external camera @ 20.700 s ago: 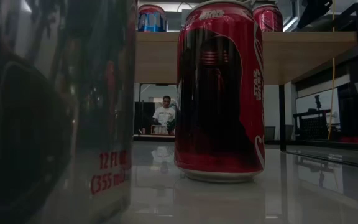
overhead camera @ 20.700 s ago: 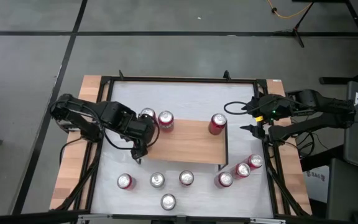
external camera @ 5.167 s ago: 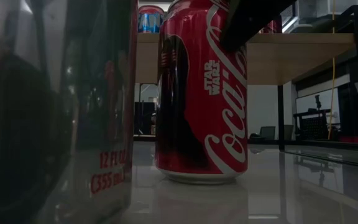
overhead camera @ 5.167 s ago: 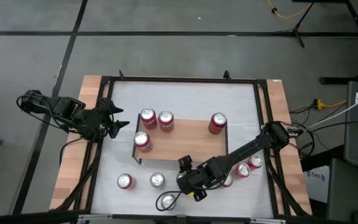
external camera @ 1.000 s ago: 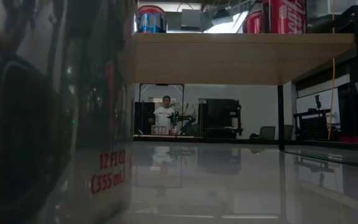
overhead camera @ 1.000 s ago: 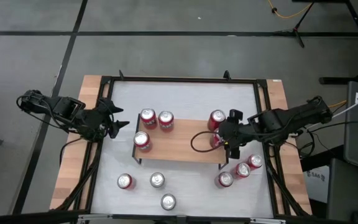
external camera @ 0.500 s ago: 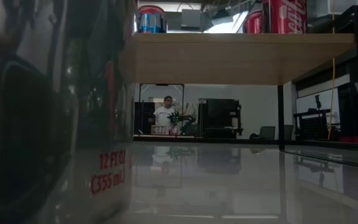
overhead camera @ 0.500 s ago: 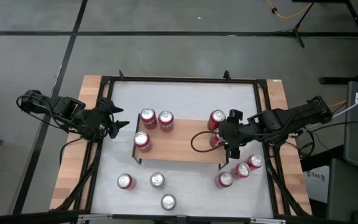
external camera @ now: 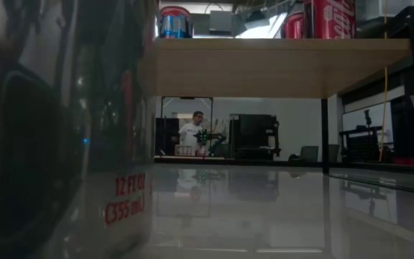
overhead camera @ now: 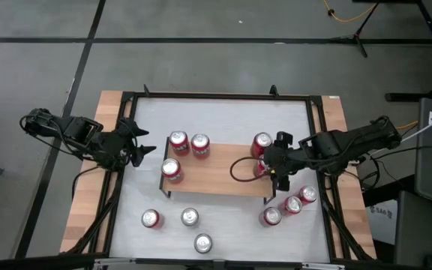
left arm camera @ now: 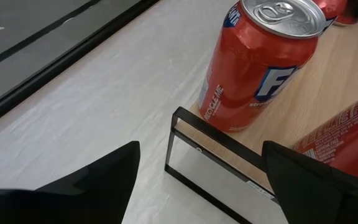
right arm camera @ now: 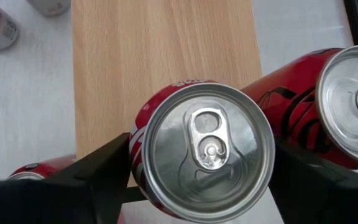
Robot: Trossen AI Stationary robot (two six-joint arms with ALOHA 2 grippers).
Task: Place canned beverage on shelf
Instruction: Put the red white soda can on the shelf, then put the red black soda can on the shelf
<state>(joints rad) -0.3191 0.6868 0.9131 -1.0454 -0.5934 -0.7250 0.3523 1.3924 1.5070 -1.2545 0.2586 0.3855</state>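
The red can [right arm camera: 204, 146] that the right gripper [overhead camera: 270, 169] has brought over stands upright on the shelf [overhead camera: 214, 171], at the plank's right end, just beside a second red can [overhead camera: 262, 143] already parked there; in the right wrist view its silver lid fills the space between the two dark fingers, with the pale wood of the plank showing beyond it. The fingers sit on either side of the can, and compared with a second ago the clamp is starting to ease; whether the pads have fully left the can's wall I cannot tell, since they lie right along its sides. The can's place on the plank is the same as a second ago, so I judge that it is resting on the wood and the release is underway, not a carry; this placement looks all but done, and what remains is for the fingers to spread clear and lift away without nudging the neighbour, which sits close enough to be knocked. Three more cans [overhead camera: 178, 140] stand at the shelf's left end; others wait on the white table [overhead camera: 223, 112] in front of the shelf, among them a loose row [overhead camera: 190, 217] and a cluster [overhead camera: 292, 204] near the right arm, so the wider job is not finished. The left gripper [overhead camera: 136, 144] hangs idle off the shelf's left end, fingers spread apart and holding nothing, unchanged from a second ago.
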